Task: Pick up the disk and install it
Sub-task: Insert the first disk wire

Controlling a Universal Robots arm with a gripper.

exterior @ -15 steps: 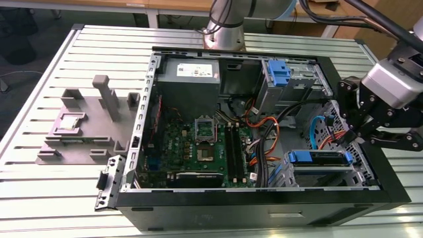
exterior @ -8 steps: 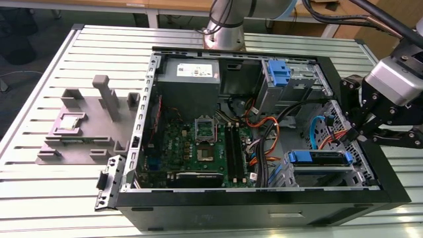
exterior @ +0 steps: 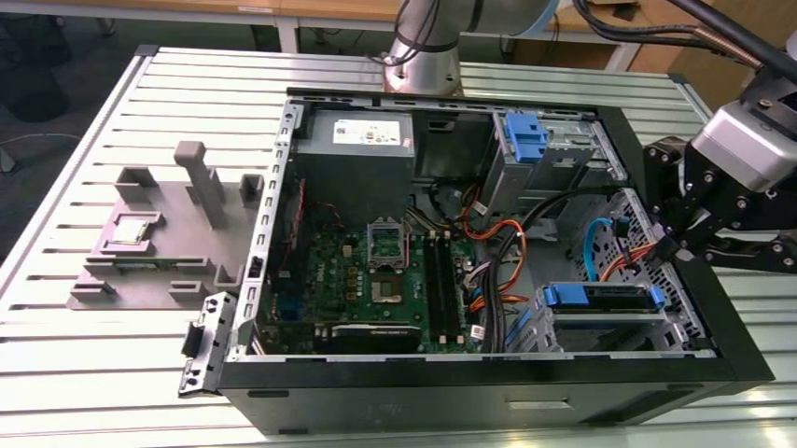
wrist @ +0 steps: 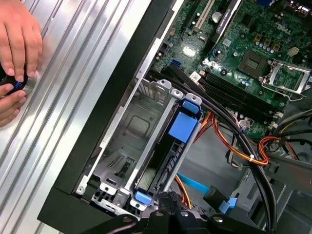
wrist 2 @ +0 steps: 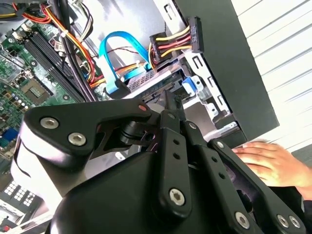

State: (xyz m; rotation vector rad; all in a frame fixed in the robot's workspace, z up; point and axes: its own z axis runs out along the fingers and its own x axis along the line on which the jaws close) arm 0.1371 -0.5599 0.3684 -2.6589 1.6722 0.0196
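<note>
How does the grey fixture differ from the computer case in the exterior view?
The grey fixture is light grey and smaller; the computer case is black and much larger. The fixture carries upright posts; the case lies open, showing its green circuit board. Both rest on the slatted table.

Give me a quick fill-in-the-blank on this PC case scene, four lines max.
1. The grey fixture stands on the slatted table to the exterior view's ____ of the computer case.
2. The gripper hangs over the case's edge on the exterior view's ____.
3. The flat looped cable near the drive cage is ____.
4. In the second wrist view a person's ____ lies outside the case.
Missing words: left; right; blue; hand.
</note>
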